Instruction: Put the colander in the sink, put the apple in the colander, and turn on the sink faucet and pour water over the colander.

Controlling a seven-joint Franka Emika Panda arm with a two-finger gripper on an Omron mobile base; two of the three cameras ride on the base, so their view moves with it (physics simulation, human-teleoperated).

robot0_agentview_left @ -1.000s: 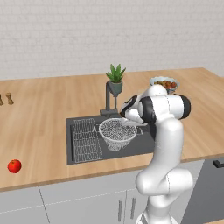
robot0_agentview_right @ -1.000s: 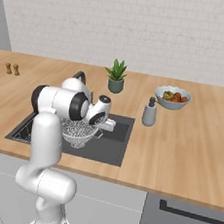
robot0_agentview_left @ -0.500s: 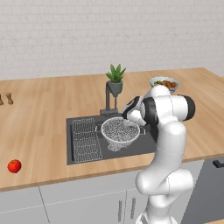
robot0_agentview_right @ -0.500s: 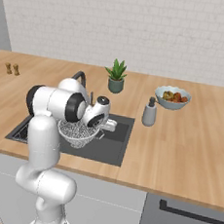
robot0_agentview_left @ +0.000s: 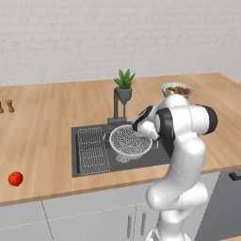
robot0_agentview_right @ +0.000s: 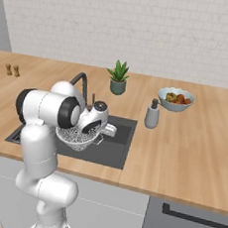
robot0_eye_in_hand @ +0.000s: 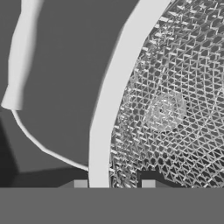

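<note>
Left base view: light wooden counter (robot0_agentview_left: 47, 122) runs the full width, backed by a pale brick-textured wall (robot0_agentview_left: 94, 37), with grey cabinet fronts below. The sink (robot0_agentview_left: 87, 169), a dark recessed basin, sits mid-counter with a flat wire rack (robot0_agentview_left: 92, 150) on its left side. The colander (robot0_agentview_left: 129, 140) is over the basin, right of the rack, rim roughly level. The gripper (robot0_agentview_left: 141, 127) is at the colander's right rim. The sink faucet (robot0_agentview_left: 116, 106) stands at the back edge of the basin, and a green potted plant (robot0_agentview_left: 124, 84) is just behind it. A white fruit bowl (robot0_agentview_left: 176, 89) rests farther right on the counter. The apple (robot0_agentview_left: 15, 178) lies on the counter near the front edge, well apart from the sink to its left. Two small brown shakers (robot0_agentview_left: 5, 107) stand at the far left.

Right base view: a grey soap dispenser (robot0_agentview_right: 151, 115) stands on the counter between the sink (robot0_agentview_right: 120, 146) and the fruit bowl (robot0_agentview_right: 175, 98).

Hand view: the two fingertips (robot0_eye_in_hand: 148, 183) straddle the colander's white rim (robot0_eye_in_hand: 109, 100), one outside and one over the mesh, closed onto it. Dark basin floor lies behind the mesh.
</note>
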